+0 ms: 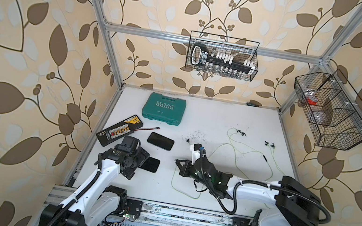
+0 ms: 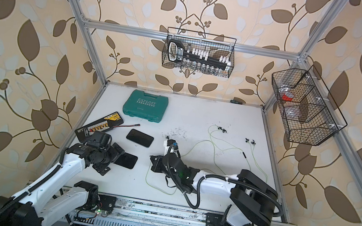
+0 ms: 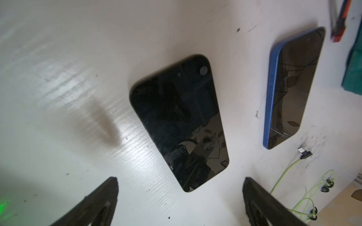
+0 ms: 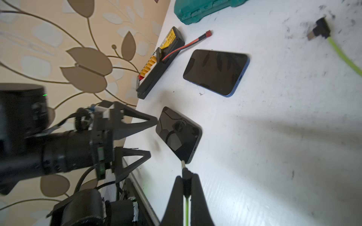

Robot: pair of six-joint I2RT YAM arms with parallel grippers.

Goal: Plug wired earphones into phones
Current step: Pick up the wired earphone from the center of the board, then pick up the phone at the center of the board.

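Two black phones lie flat on the white table. My left gripper [image 1: 140,163] [image 3: 180,180] stands open, and one end of the near phone [image 1: 152,164] [image 3: 176,117] lies between its fingers untouched. The far phone [image 1: 160,141] [image 4: 215,71] has a blue edge. My right gripper [image 1: 178,162] [image 4: 187,177] is shut on the black plug [image 4: 186,172] of one set of yellow-green wired earphones [image 1: 173,183]. The plug's metal tip is in the air, to the right of the near phone. A second plug [image 3: 304,154] [image 4: 319,30] lies loose by the far phone. Both pairs of earbuds [image 1: 237,132] [image 1: 269,144] rest far right.
A teal case [image 1: 164,111] sits at the back left. A long black tray with yellow bits [image 1: 118,130] and a red-and-black wire [image 1: 150,129] lie near the left table edge. Wire baskets [image 1: 222,56] [image 1: 333,110] hang on the frame above. Cable loops [image 1: 242,153] cross the right half.
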